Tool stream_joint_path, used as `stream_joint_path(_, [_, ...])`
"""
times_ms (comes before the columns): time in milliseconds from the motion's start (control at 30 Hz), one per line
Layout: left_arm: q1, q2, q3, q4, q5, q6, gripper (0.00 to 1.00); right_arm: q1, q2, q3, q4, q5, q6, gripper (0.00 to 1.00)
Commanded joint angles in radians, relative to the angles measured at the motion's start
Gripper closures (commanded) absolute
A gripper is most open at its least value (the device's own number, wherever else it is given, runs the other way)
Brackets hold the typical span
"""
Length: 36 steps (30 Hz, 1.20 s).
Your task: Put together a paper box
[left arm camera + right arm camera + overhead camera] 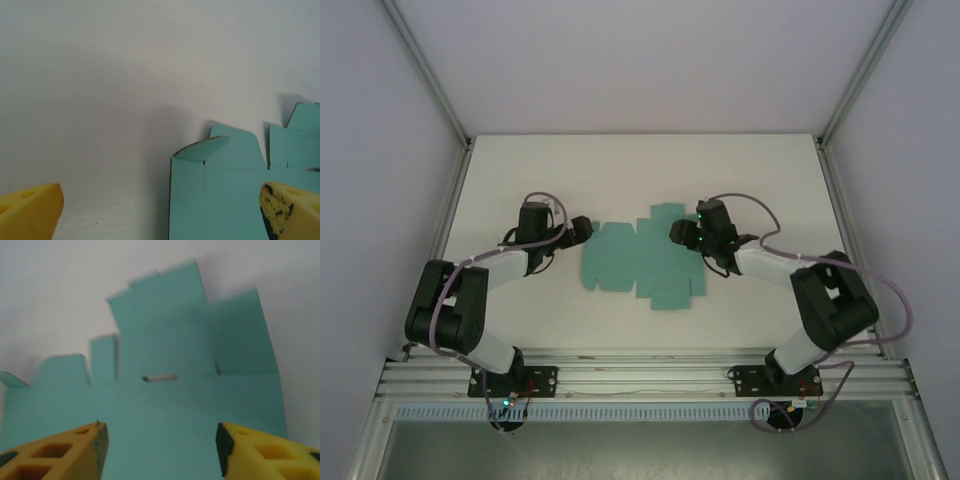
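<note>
Plain white matte desk (520,180). Lying flat on it between the left end effector (582,230) and the right end effector (677,232): the paper box (645,262), an unfolded teal-green sheet with flaps and tabs, reaching under the right end effector and under one fingertip of the left. Ahead of the left end effector, one rounded flap curling slightly off the desk.

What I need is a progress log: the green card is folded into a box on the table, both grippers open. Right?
Not folded: the top view shows the green card as a flat sheet on the table. The left gripper is open; the right gripper is partly open and closing.
</note>
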Motion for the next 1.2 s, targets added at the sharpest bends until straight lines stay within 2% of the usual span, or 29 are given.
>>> stream_joint_path(0, [-0.007,0.029,0.022,0.003,0.120,-0.010,0.00,-0.003,0.056,-0.008,-0.020,0.023,0.107,0.46])
stream_joint_path(233, [-0.019,0.109,0.031,0.062,0.334,-0.038,0.06,-0.004,0.153,-0.065,0.057,0.038,0.176,0.50])
stream_joint_path(367, [-0.031,0.164,0.031,0.169,0.439,-0.090,0.17,-0.004,0.192,-0.083,0.102,0.049,0.171,0.50])
stream_joint_path(467, [-0.043,0.195,0.038,0.241,0.496,-0.158,0.29,-0.005,0.211,-0.069,0.100,0.051,0.161,0.52])
stream_joint_path(567, [-0.046,0.201,0.048,0.262,0.510,-0.177,0.47,-0.004,0.217,-0.078,0.137,0.055,0.149,0.52])
stream_joint_path(667, [-0.046,0.176,0.050,0.268,0.486,-0.172,0.59,-0.013,0.209,-0.082,0.144,0.067,0.119,0.52])
stream_joint_path(733, [-0.046,0.153,0.055,0.251,0.458,-0.158,0.73,-0.018,0.192,-0.079,0.146,0.058,0.105,0.51])
stream_joint_path(900, [-0.046,0.123,0.086,0.232,0.438,-0.134,1.00,-0.047,0.098,-0.068,0.159,-0.020,0.048,0.42])
stream_joint_path(1000, [-0.046,0.103,0.099,0.299,0.440,-0.159,1.00,-0.084,0.019,-0.064,0.171,-0.092,-0.003,0.28])
stream_joint_path(1167, [-0.046,0.026,0.132,0.387,0.453,-0.191,1.00,-0.212,-0.114,-0.074,0.184,-0.248,0.007,0.14])
